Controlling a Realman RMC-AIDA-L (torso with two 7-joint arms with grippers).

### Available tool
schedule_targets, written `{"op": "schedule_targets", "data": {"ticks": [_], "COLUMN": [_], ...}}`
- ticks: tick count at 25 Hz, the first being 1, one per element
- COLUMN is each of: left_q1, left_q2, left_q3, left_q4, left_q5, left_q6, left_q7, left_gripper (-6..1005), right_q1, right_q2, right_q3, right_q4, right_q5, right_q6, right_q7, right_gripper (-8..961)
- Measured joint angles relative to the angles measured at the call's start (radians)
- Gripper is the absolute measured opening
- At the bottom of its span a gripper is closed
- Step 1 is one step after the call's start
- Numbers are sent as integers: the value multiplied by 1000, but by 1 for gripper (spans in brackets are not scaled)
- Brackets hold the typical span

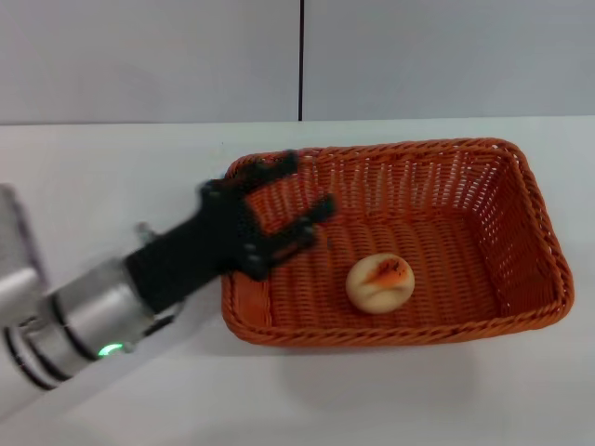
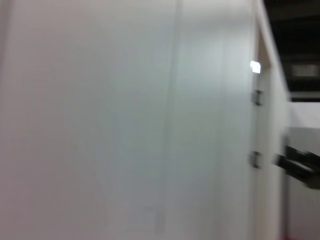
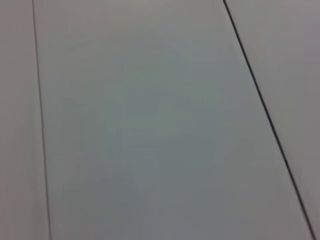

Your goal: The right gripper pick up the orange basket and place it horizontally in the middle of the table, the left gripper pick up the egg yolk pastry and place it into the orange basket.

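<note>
The orange basket (image 1: 521, 200) lies lengthwise across the middle of the white table (image 1: 112, 177) in the head view. Inside it, on the woven floor near the front wall, rests the egg yolk pastry (image 1: 380, 282), a pale round bun with an orange-red patch. My left gripper (image 1: 290, 203) hovers over the basket's left end, open, fingers spread and holding nothing, a short way left of the pastry. The right gripper is out of view. The right wrist view shows only pale wall panels.
Bare tabletop surrounds the basket on the left, front and right. A grey wall with a dark vertical seam (image 1: 301, 56) rises behind the table's far edge.
</note>
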Motion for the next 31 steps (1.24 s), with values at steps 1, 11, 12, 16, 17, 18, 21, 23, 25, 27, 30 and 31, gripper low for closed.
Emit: {"op": "schedule_targets", "data": {"ticks": [1,11,12,16,17,18,21,23,25,27,30,31], "left_q1": [22,350,377,454,468,468,468,468,532,567,567,571], "left_q2": [0,2,2,0,-1,-1,-1,-1,-7,-9,-9,-10], "left_q3": [-26,-491,-524,-614,-624,-624,-624,-624,-647,-660,-660,-664], "left_q4": [20,169,169,169,170,170,170,170,128,96,96,92], "left_q5": [-1,-1,-1,-1,-1,-1,-1,-1,-1,-1,-1,-1], "left_q6": [18,193,199,211,211,211,211,211,201,200,200,196], "left_q7": [-1,-28,-26,-20,-14,-14,-14,-14,81,141,141,156], "left_gripper": [435,827,827,827,827,827,827,827,827,827,827,827], "right_q1": [0,20,24,65,65,74,96,106,116,122,128,130], "right_q2": [0,2,2,1,1,1,0,0,-1,-1,0,0], "right_q3": [3,150,159,235,235,245,256,256,248,244,244,246], "right_q4": [6,224,243,350,350,366,397,402,405,407,423,432], "right_q5": [0,1,3,9,9,9,10,6,-3,-10,-15,-16], "right_q6": [-5,-59,-72,-112,-112,-125,-140,-147,-163,-171,-175,-176], "right_q7": [-14,-238,-259,-334,-334,-351,-396,-408,-417,-420,-467,-487], "right_gripper": [525,524,524,524,524,524,524,524,524,524,524,524]}}
